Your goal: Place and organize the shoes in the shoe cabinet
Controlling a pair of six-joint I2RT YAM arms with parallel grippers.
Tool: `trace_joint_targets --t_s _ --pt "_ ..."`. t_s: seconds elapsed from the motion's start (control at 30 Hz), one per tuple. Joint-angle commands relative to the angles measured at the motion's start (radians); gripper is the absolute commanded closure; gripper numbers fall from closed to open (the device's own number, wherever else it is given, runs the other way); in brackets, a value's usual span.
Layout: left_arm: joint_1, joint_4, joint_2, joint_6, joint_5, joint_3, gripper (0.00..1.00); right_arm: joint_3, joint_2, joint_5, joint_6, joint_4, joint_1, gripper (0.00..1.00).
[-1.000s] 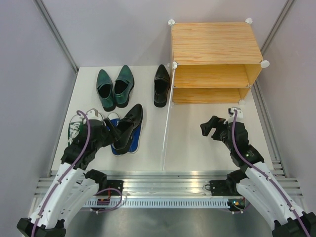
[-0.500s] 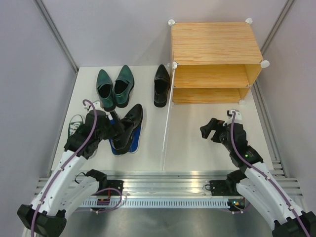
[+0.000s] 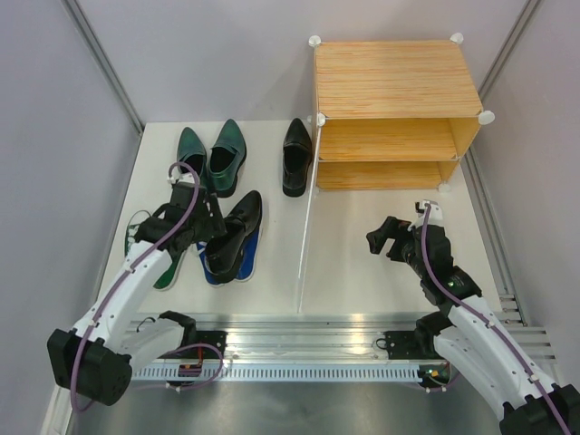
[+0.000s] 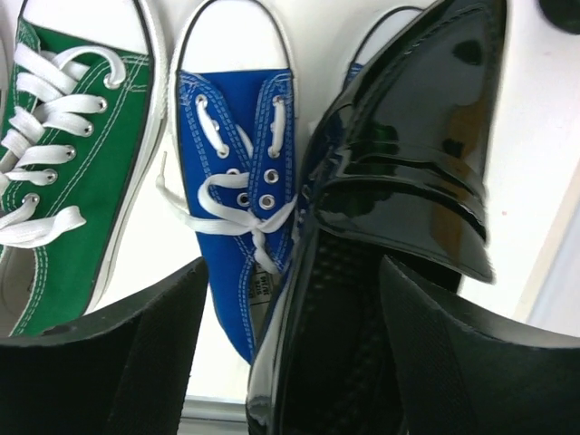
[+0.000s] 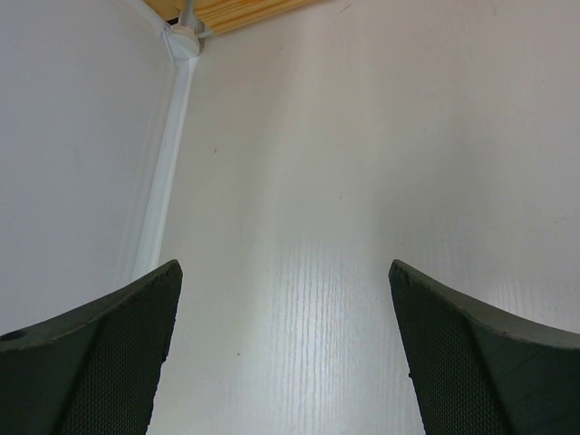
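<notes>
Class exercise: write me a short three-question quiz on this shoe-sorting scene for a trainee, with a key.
1. True or false: the right jaws hold a shoe.
2. The black leather dress shoe at the left jaws lies on: A) the blue canvas sneakers; B) the green canvas sneaker; C) the wood-grain cabinet.
3. How many dark green pointed leather shoes are in view?
Key: 1 false; 2 A; 3 two.
</notes>
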Motion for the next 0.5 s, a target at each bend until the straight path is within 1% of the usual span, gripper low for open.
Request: trace_joint_targets --t_s 0.0,0.17,0.27,0.3,0.37,0.47 --pt "0.032 0.018 0.043 0.060 0.026 0.007 0.23 0.000 -0.003 -0.012 -0.003 0.034 0.004 0.02" --pt "0.053 0.087 0.138 0.077 0.121 -0.019 0.26 -0.002 -0.015 -0.013 -0.001 0.034 0.004 0.02" --pt "0.056 0.104 0.163 0.075 0.147 -0.017 0.35 -0.005 -0.022 -0.012 -0.001 0.036 0.003 0.02" --pt "0.056 0.107 0.172 0.074 0.152 -0.017 0.41 -0.005 -0.026 -0.013 0.002 0.034 0.004 0.02" --pt "0.056 0.114 0.177 0.072 0.166 -0.022 0.48 -0.008 -0.033 -0.016 0.002 0.034 0.004 0.02" --pt "0.056 0.121 0.179 0.075 0.201 -0.023 0.64 -0.014 -0.039 -0.026 0.005 0.034 0.004 0.02"
